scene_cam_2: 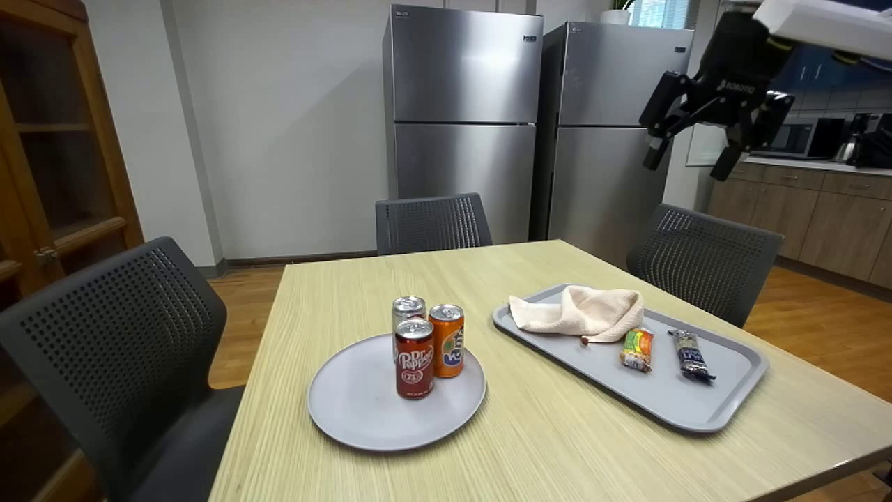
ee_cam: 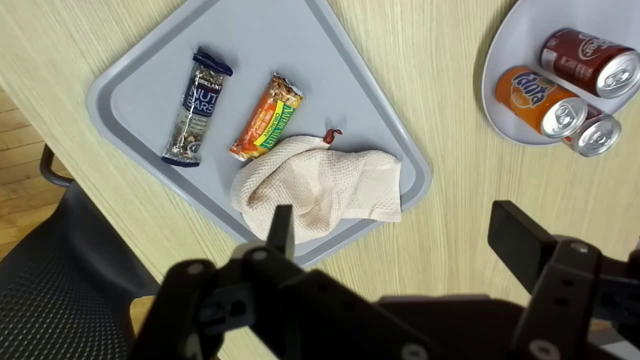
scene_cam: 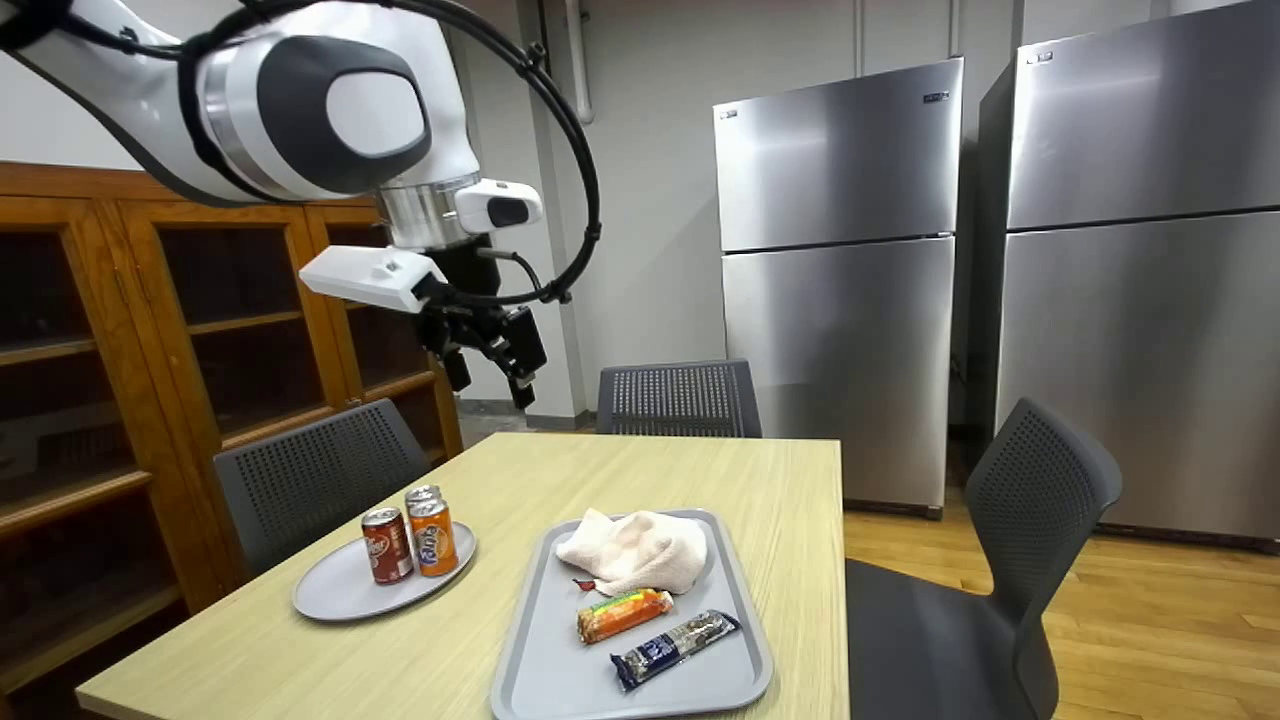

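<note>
Cloth [ee_cam: 320, 185] looks soft and light to us; we'd pinch its raised fold [scene_cam_2: 577, 302]. Our gripper [ee_cam: 392, 222], jaws wide apart, holds nothing.

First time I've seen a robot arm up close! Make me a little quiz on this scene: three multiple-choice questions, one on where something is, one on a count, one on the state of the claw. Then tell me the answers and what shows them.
1. Where does the cream cloth lie?
A) on the round plate
B) on the tray
C) on a chair

2. How many drink cans are there?
A) one
B) five
C) three

3. What state is the claw in?
A) open and empty
B) shut on a can
C) shut on the cloth

Answers:
1. B: it sits crumpled there in all three views.
2. C: the wrist view shows three, close together.
3. A: its fingertips stand wide apart, gripping nothing.
</note>
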Robot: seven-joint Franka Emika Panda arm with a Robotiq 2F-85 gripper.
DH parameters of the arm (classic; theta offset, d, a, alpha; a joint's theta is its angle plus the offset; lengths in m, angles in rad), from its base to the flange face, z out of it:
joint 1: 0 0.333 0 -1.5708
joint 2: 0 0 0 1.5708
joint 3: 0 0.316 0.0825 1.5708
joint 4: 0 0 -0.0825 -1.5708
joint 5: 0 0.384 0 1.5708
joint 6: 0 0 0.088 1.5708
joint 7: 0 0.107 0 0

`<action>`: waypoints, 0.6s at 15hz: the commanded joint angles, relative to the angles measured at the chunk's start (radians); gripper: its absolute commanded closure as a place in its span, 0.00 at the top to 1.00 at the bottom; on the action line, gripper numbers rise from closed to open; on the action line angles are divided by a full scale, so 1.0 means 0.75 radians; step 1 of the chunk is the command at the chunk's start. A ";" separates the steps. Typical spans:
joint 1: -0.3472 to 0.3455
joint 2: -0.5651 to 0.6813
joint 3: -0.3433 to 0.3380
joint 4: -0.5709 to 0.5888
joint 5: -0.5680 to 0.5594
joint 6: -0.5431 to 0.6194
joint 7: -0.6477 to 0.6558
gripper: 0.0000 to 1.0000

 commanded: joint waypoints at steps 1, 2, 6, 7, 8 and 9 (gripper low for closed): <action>-0.042 0.133 0.051 0.015 0.005 0.135 0.067 1.00; -0.046 0.164 0.055 0.018 0.000 0.168 0.080 1.00; -0.060 0.309 0.065 0.040 -0.010 0.281 0.125 1.00; -0.062 0.344 0.065 0.046 -0.012 0.302 0.133 1.00; -0.062 0.382 0.065 0.057 -0.013 0.319 0.139 1.00; -0.063 0.416 0.065 0.066 -0.015 0.336 0.146 1.00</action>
